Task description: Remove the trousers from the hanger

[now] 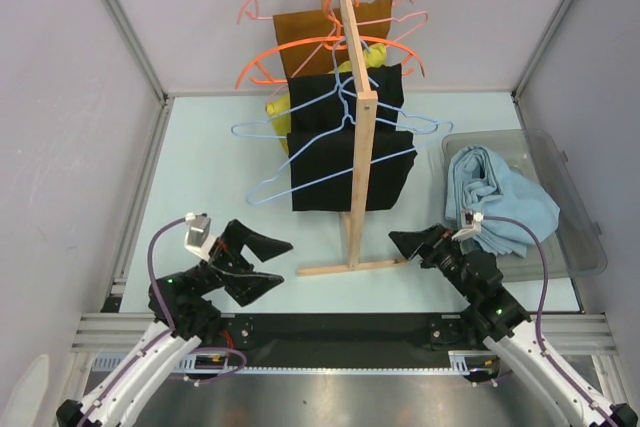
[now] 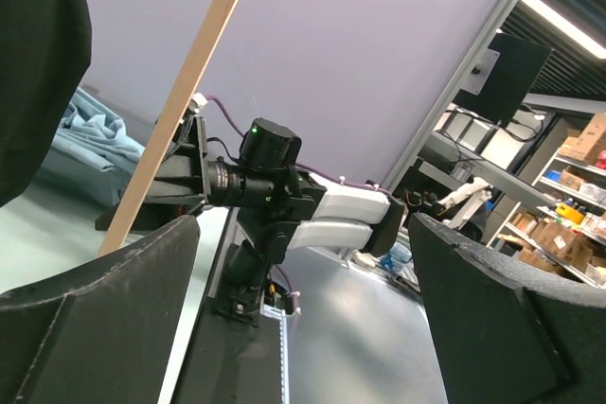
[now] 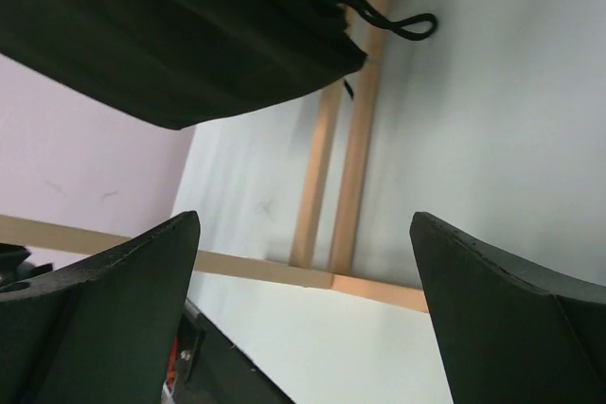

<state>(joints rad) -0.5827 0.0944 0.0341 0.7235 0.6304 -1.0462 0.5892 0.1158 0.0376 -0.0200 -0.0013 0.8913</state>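
Note:
The sky-blue trousers point(image 1: 500, 199) lie crumpled in a clear bin point(image 1: 585, 247) at the right, off any hanger; a bit of them also shows in the left wrist view point(image 2: 90, 134). Two thin light-blue hangers point(image 1: 335, 122) hang on the wooden rack point(image 1: 358, 117), the front one bare, the one behind it holding a black garment point(image 1: 345, 162). My left gripper point(image 1: 283, 262) is open and empty, raised at the front left of the rack; in its wrist view point(image 2: 305, 234) nothing is between the fingers. My right gripper point(image 1: 405, 244) is open and empty near the rack's foot, left of the bin point(image 3: 305, 224).
Orange and pink hangers point(image 1: 330, 52) hang at the rack's far end with a brown garment point(image 1: 315, 37) and something yellow point(image 1: 278, 107). The rack's wooden base point(image 3: 350, 186) lies on the table just ahead of the right gripper. Walls close in on both sides.

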